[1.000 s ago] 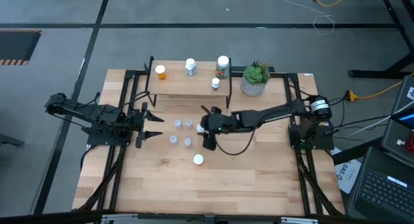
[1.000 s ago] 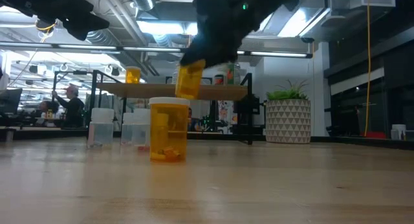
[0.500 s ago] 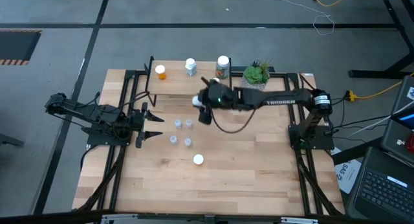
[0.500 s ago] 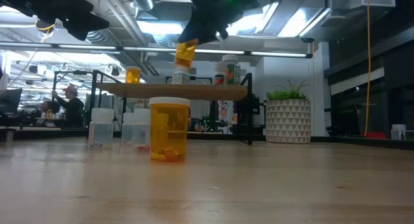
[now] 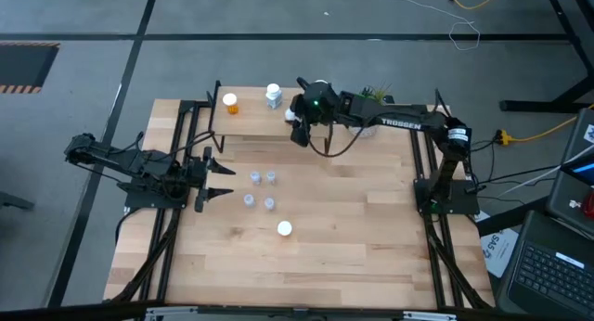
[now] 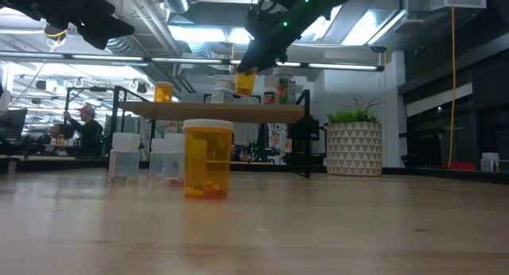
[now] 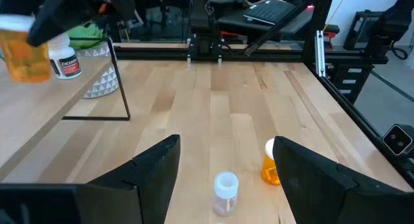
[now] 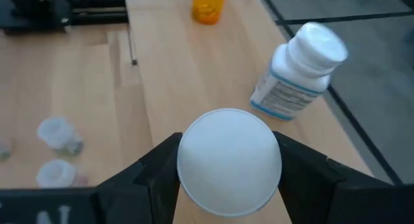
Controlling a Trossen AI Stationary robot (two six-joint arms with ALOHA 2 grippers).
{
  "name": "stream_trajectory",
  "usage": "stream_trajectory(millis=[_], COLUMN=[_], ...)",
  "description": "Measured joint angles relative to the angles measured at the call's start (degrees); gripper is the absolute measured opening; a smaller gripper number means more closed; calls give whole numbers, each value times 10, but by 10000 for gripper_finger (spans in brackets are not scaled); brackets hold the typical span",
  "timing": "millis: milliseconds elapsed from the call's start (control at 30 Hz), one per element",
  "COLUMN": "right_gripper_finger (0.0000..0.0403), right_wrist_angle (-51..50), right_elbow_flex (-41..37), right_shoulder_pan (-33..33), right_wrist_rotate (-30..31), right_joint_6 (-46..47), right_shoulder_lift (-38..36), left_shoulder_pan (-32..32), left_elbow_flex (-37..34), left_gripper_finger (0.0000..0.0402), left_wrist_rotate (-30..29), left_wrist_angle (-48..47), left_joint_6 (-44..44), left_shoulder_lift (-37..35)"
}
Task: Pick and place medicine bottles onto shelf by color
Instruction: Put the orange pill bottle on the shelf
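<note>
The right gripper [image 5: 297, 128] pinches an orange bottle [image 6: 245, 82] above the shelf [image 5: 251, 126]; "TROSSEN" marks its arm [image 5: 399, 122]. The left gripper [image 5: 215, 179] waits spread.

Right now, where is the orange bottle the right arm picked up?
The white-capped orange bottle hangs in the right gripper above the wooden shelf, near the white bottle.

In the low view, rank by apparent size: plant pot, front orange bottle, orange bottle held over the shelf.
1. Plant pot.
2. Front orange bottle, though its nearness to the camera inflates it.
3. Held orange bottle in the right pincer.
</note>
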Motion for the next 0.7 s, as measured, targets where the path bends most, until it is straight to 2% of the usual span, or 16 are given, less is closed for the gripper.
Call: stream_trajectory(millis=[400, 700], right_gripper_finger=[215, 260], right_wrist_angle=[-5, -23], right_elbow_flex=[1, 1], right_shoulder_pan=[-21, -33], right_wrist_rotate=[-16, -16], right_joint_6=[-6, -1], right_shoulder_lift=[20, 20], left_shoulder_pan=[0, 0], left_elbow_flex=[0, 0], left_gripper_finger=[243, 243], left_wrist_rotate=[-1, -3], left_wrist_angle=[1, 1], left_joint_6=[0, 0], left_shoulder_lift=[0, 0])
